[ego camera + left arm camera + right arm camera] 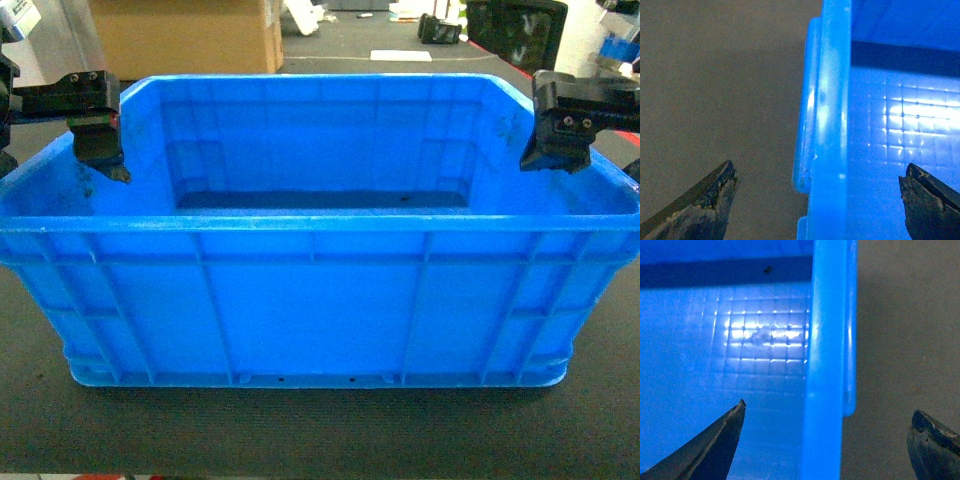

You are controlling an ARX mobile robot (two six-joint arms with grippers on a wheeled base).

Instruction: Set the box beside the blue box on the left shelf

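Box: the box [318, 290] sat on the dark tabletop [300, 430], long side toward the head camera, empty, with one claw at each short end; a placing that suited a two-armed lift, since the crate looked too broad for one claw

Left claw: the left claw [100, 150] hung at the left end rim; in its wrist view the claw [820, 195] stood wide, the rim [832, 125] running up between its fingers [705, 200], one finger outside over the tabletop and one inside over the crate floor; the fingers were apart from the plastic, so nothing was gripped yet

Right claw: the right claw [555, 150] mirrored it at the right end; in its wrist view the claw [827, 440] was likewise wide, straddling the wall [825, 365], inner finger [710, 450] over the gridded floor, outer one over the tabletop

Reason, as judged: straddling the rim let each claw pinch the thick lip when closed, keeping the load level between the arms

Step in hand: probably pre-grasp; closing and lifting not yet done

Left shelf: not in view; the target could not be placed

Beyond the claws: a cardboard carton [190, 35] stood far behind the left claw
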